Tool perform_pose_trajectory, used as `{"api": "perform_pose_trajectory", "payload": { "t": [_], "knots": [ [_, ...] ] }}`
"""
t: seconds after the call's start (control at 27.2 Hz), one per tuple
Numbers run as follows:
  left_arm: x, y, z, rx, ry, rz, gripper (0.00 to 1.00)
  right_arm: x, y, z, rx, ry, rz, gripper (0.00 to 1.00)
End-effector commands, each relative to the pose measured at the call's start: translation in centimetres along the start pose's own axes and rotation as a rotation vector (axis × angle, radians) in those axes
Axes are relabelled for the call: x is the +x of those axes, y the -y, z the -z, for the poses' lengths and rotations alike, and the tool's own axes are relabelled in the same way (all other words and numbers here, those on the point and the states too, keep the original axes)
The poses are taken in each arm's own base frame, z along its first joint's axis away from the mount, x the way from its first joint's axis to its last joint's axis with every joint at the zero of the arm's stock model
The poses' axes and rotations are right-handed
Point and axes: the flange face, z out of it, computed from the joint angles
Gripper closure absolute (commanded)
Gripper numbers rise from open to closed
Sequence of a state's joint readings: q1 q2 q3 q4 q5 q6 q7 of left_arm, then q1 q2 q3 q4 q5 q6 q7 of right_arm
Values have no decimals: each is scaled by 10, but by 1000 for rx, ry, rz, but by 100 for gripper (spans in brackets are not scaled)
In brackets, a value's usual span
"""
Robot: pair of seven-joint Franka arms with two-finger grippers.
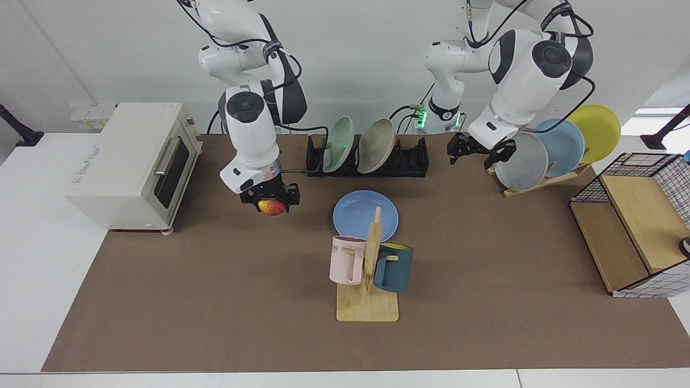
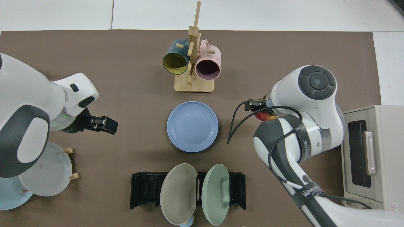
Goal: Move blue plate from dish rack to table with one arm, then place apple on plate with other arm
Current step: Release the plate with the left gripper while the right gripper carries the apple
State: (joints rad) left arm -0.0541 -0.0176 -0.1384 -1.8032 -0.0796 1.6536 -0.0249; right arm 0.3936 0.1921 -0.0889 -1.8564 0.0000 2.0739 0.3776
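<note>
Facing view: two white robot arms stand at the far side of a white table (image 1: 32,258) covered mostly by a wide brown mat (image 1: 215,302). A round, shallow, matte periwinkle-blue plate (image 1: 358,213) lies flat on the mat near the middle, just in front of a low black slotted dish rack (image 1: 412,159), which holds a pale green plate (image 1: 338,143) and a beige plate (image 1: 376,144) on edge. The right gripper (image 1: 271,200) hangs above the mat beside the blue plate, apart from it, with its fingers closed around a small round red apple with yellow patches (image 1: 272,207). The left gripper (image 1: 476,153) is raised near the far edge of the mat, between the dish rack and a pale wooden slanted stand (image 1: 544,180) that carries a grey, a sky-blue and a yellow plate; its fingers are spread and hold nothing. A wooden mug tree (image 1: 369,275) with a pink mug (image 1: 347,260) and a dark teal mug (image 1: 394,267) stands in front of the blue plate. A cream toaster oven (image 1: 126,164) sits at one end of the table and a wire-sided wooden shelf (image 1: 630,226) at the other. From the top view the blue plate (image 2: 192,126) is empty, the apple (image 2: 265,116) shows partly under the right arm's wrist, and the left gripper (image 2: 105,124) is well apart from the plate.
</note>
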Motion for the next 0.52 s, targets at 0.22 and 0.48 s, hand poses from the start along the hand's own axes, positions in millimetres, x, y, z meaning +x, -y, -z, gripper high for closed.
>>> {"api": "perform_pose_trajectory", "payload": {
  "t": [0.22, 0.48],
  "knots": [
    [-12, 10, 78, 115, -25, 7, 1, -31, 71, 10, 4, 11, -19, 100],
    [-8, 10, 85, 105, -43, 6, 0, -45, 117, -1, -8, 17, -75, 100]
  ]
}}
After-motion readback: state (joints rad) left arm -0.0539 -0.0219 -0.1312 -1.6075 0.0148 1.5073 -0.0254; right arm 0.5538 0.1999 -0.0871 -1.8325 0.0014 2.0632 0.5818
